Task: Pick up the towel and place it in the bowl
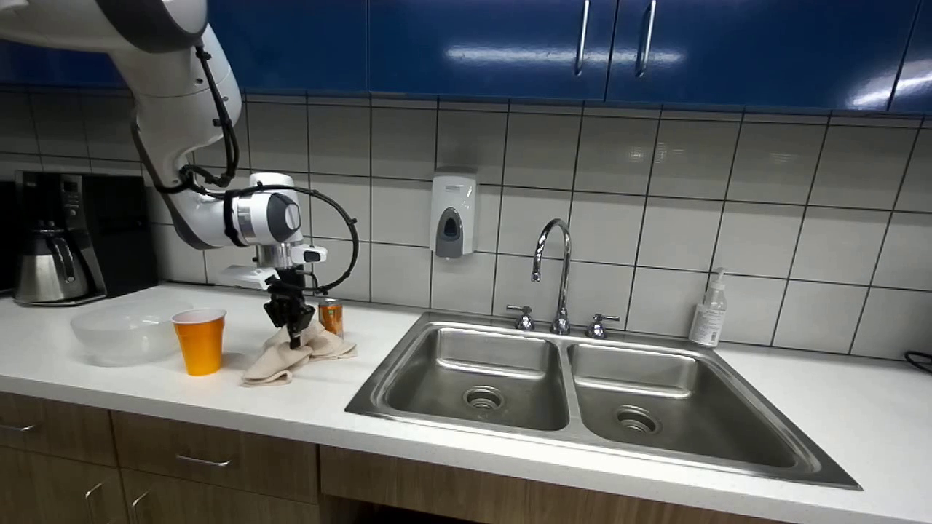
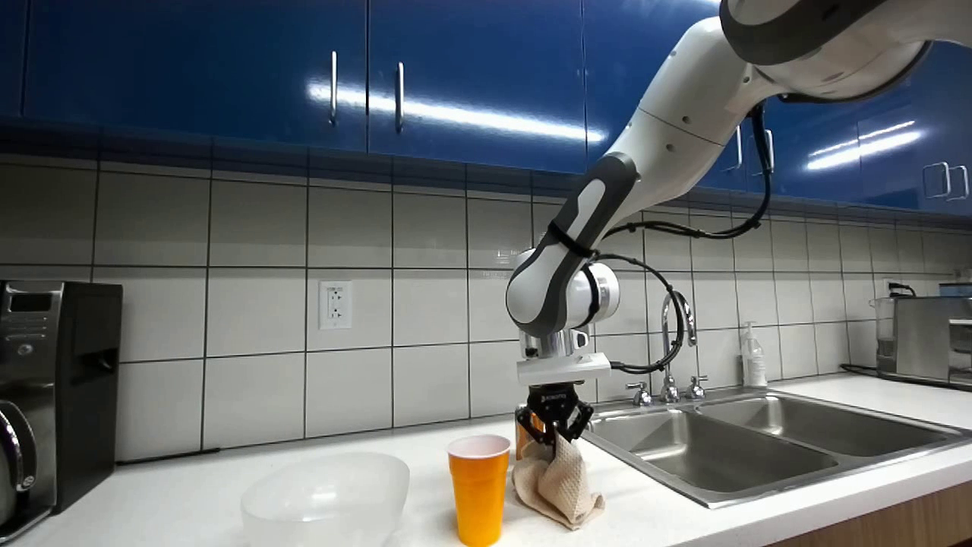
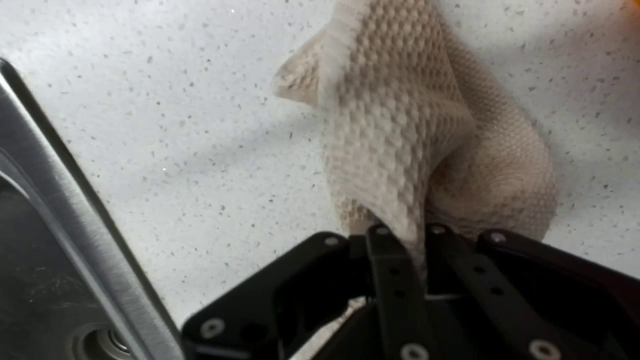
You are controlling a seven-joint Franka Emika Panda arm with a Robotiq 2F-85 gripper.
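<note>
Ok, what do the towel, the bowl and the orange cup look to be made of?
Towel: soft-looking, matte woven fabric, perhaps cotton; the wrist view shows a waffle texture and folds.
Bowl: probably smooth plastic, since it is whitish and translucent; frosted glass is possible.
Orange cup: likely thin plastic with a slight sheen, pale inside like a disposable cup.

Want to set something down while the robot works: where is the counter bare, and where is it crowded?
Bare: the counter between the sink and the metal appliance, short of the black cord; also between the coffee maker and the bowl. Crowded: the stretch with the bowl, orange cup, towel and can, where the gripper grips the towel.
</note>
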